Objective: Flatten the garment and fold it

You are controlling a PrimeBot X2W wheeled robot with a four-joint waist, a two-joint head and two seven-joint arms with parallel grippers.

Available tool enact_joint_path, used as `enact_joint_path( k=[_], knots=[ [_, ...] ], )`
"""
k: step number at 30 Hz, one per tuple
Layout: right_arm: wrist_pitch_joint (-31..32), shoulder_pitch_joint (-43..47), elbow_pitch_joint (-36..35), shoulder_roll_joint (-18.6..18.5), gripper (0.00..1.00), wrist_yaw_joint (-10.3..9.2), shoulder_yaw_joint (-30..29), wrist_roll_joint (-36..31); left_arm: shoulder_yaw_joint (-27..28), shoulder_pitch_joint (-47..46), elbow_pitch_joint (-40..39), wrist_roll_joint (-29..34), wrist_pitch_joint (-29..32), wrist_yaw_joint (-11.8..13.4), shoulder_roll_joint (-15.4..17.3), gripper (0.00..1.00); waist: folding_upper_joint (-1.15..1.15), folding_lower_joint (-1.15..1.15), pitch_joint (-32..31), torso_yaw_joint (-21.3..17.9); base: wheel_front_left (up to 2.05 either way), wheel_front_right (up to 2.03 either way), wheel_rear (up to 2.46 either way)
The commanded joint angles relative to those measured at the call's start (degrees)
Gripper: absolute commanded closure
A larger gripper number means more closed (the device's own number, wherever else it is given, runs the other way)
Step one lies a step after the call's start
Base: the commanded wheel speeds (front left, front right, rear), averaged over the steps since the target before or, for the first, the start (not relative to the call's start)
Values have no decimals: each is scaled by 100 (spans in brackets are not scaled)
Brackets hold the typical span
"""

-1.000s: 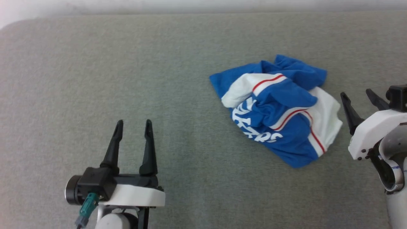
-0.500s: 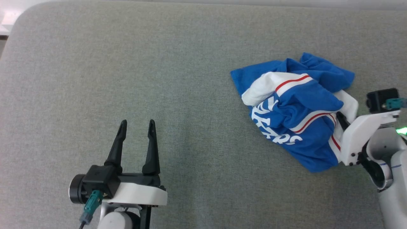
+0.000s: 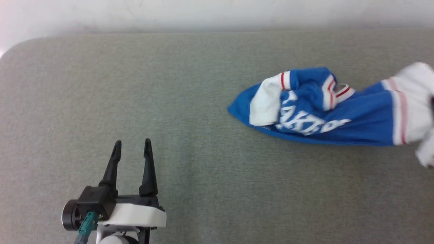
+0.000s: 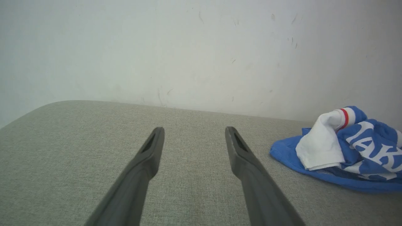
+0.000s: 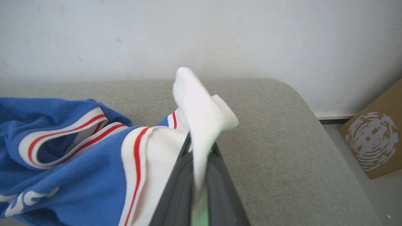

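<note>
The garment, a blue T-shirt with white sleeves and red-striped trim, lies crumpled on the grey padded surface, stretched out toward the right. Its white lettering faces up. In the right wrist view my right gripper is shut on a white sleeve of the garment, holding it up off the surface. My left gripper stands open at the lower left, well apart from the shirt, with nothing between its fingers. In the left wrist view the left gripper points at the wall, with the garment off to the right.
A white wall runs along the far edge of the surface. The surface's rounded right corner drops to the floor, where a brown cardboard box stands. Bare fabric lies between my left gripper and the shirt.
My right gripper has shut on the white sleeve and drawn it up and to the right, stretching the bundle out. The head camera has shifted. The left gripper stays open in place.
</note>
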Motion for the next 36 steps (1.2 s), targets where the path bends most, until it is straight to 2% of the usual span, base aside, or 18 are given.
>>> enact_joint_path(
  k=[1,6,10,11,13,16,19,22,27,32,36],
  knots=[
    [-8,385,-106,58,100,-6,-410,-107,41,83,-5,77,-27,-26,17,0,-1,1,-165,-203,0,0,0],
    [73,1385,-74,326,100,-6,-1452,-413,51,148,52,94,-27,-50,40,0,-1,1,-143,-202,0,0,0],
    [163,1983,178,700,100,-6,-1847,-790,60,175,100,92,-27,-46,57,0,-1,1,-154,-180,0,0,0],
    [143,2035,262,760,91,-6,-1879,-864,60,180,112,89,-27,-46,63,0,-1,1,-160,-178,0,0,0],
    [6,2046,350,812,0,-6,-1803,-1037,52,180,140,86,-27,-48,76,0,-1,1,-179,-175,0,0,0],
    [-265,1765,244,841,0,-6,-1595,-1075,38,182,172,86,-15,-39,92,0,-1,1,-231,-178,0,0,0],
    [-406,1370,-224,745,0,-6,-1041,-969,-2,171,189,87,-4,-34,88,0,-1,1,-274,-138,0,0,0],
    [-231,986,-826,628,0,-6,-246,-634,-53,155,196,59,-6,-39,63,0,-1,1,-270,-47,0,0,0],
    [453,454,-1458,295,0,-6,1153,-127,-130,96,247,-3,-13,-49,6,0,-1,1,-143,220,0,0,0],
    [997,152,-1419,185,0,-6,1923,172,-168,26,300,-47,-20,-59,-35,0,-1,1,24,471,0,0,0],
    [1585,41,-803,0,0,-6,2353,200,-219,-84,371,-85,-24,-99,-75,0,-1,1,188,733,0,0,0]
  ],
)
